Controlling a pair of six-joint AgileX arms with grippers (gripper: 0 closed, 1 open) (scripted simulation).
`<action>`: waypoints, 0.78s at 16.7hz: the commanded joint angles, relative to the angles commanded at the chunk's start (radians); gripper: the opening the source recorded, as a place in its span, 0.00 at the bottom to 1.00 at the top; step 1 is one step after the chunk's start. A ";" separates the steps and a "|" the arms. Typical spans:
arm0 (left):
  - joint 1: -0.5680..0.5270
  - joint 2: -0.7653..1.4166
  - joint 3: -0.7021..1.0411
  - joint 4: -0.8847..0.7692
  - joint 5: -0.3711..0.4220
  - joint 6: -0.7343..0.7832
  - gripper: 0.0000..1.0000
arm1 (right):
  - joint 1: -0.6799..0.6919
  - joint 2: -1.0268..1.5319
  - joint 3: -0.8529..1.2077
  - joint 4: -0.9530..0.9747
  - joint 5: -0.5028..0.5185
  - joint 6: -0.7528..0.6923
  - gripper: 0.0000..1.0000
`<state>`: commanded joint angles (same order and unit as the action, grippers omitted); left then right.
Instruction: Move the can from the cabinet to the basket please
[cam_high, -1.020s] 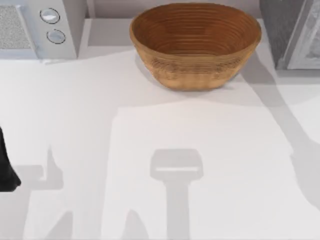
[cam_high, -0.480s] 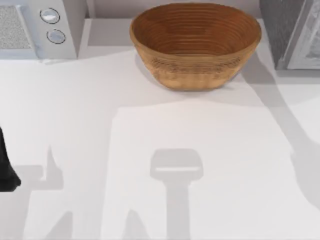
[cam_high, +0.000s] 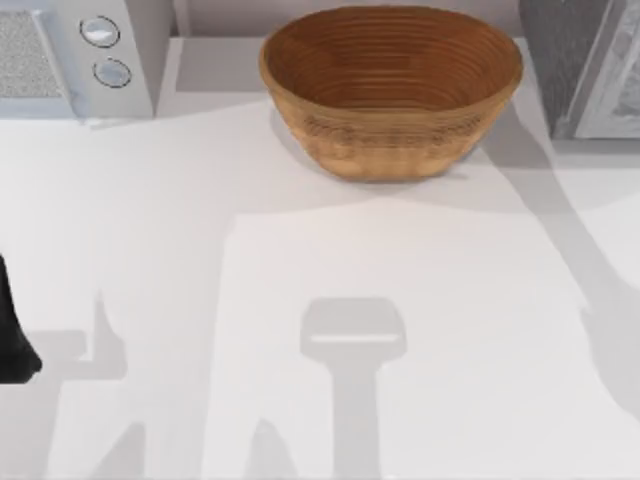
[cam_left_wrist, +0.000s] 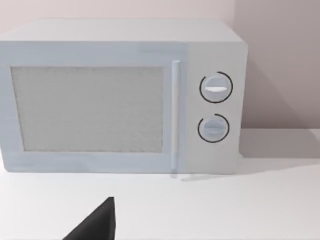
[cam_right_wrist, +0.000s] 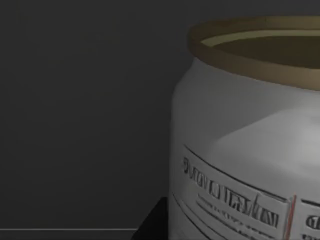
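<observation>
Our right hand is inside the dim cabinet, with the can looming close before its wrist camera; whether that hand is apart or together we cannot tell. We judge the can light, stiff and smooth-walled, best gripped mid-body. Beyond, the open bench leaves room toward the basket. Our left arm idles at the bench's left.

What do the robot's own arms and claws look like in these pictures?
Little of them is visible. The left arm is a matt black, angular shape at the top view's left edge. In the left wrist view, a plain black wedge of the left claw points up. No cables or markings can be seen.
</observation>
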<state>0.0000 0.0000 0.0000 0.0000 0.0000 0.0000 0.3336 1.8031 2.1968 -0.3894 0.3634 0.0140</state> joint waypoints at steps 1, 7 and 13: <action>0.000 0.000 0.000 0.000 0.000 0.000 1.00 | 0.001 -0.001 -0.001 -0.001 0.000 0.001 0.00; 0.000 0.000 0.000 0.000 0.000 0.000 1.00 | 0.123 -0.154 -0.025 -0.127 0.125 -0.004 0.00; 0.000 0.000 0.000 0.000 0.000 0.000 1.00 | 0.308 -0.376 -0.064 -0.316 0.300 0.001 0.00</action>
<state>0.0000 0.0000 0.0000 0.0000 0.0000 0.0000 0.6416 1.4270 2.1330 -0.7052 0.6637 0.0147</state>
